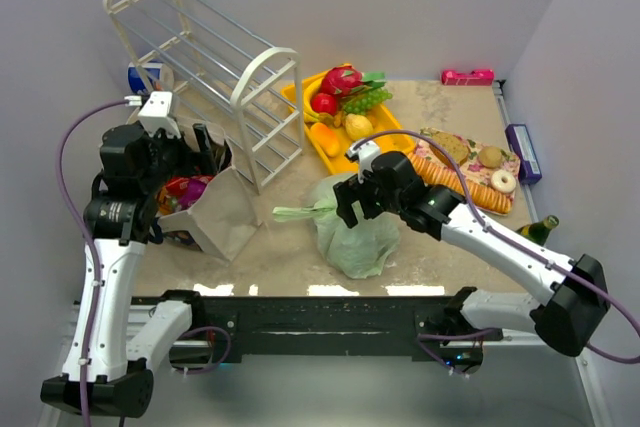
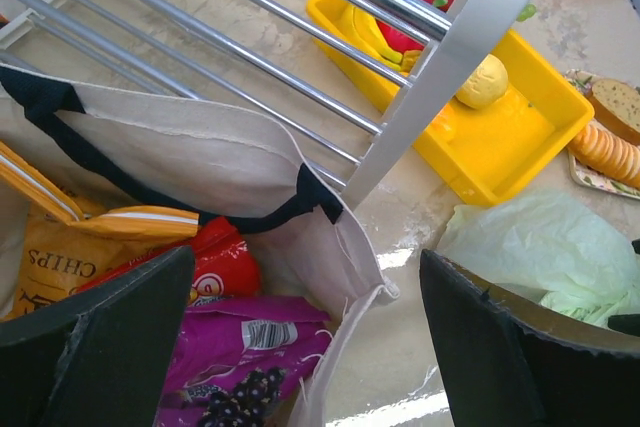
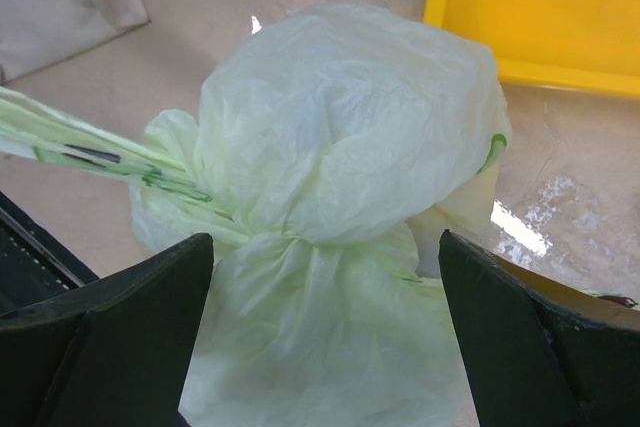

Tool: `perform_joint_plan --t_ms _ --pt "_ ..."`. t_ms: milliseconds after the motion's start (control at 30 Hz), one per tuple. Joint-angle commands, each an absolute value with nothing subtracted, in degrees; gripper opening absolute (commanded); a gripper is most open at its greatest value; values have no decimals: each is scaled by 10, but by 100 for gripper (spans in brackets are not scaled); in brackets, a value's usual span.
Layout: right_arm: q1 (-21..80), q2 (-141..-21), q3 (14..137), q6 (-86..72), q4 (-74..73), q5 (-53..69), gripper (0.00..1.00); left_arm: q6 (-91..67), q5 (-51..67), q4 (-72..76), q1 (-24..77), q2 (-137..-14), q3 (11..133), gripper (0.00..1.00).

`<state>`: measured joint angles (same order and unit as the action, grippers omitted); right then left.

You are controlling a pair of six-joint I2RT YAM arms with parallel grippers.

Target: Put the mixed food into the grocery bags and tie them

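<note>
The pale-green plastic bag (image 1: 355,232) sits knotted at the table's front centre, one handle trailing left. My right gripper (image 1: 352,209) hovers over its knot (image 3: 290,242), open and empty, a finger on each side. The beige tote (image 1: 215,212) with dark handles stands at the left. It holds an orange chip bag (image 2: 70,247), a red packet (image 2: 215,262) and a purple packet (image 2: 240,342) with grapes pictured. My left gripper (image 1: 190,162) is open and empty above the tote's mouth (image 2: 330,247).
A white wire rack (image 1: 215,67) stands upright behind the tote. A yellow tray (image 1: 335,132) of toy fruit stands behind the green bag. A patterned plate (image 1: 470,172) with bread and biscuits is at the right, with a bottle (image 1: 540,229) beside it.
</note>
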<state>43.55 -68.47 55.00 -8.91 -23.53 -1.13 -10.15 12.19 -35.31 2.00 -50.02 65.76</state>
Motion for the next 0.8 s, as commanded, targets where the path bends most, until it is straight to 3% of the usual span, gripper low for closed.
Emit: perform_joint_plan --t_ms 0,67,200,233,333,567,767 --pt "439 -697 538 -81 -218 -35 90 -72 128 -359 17 -490 658 100" --pt "439 -709 529 -85 -212 -29 80 -66 134 -359 18 -487 659 100" --pt "439 -713 521 -95 -198 -2 45 -54 169 -354 19 -482 663 100" --pt "439 -710 522 -98 -197 -2 26 -53 184 -348 20 -479 661 100" --pt "439 -687 533 -98 -191 35 3 -54 223 -336 39 -481 664 97" --pt "439 -621 553 -98 -172 95 0 -76 214 -278 225 -504 650 98" --pt "439 -599 580 -85 -189 138 0 -110 382 -121 259 -512 614 100"
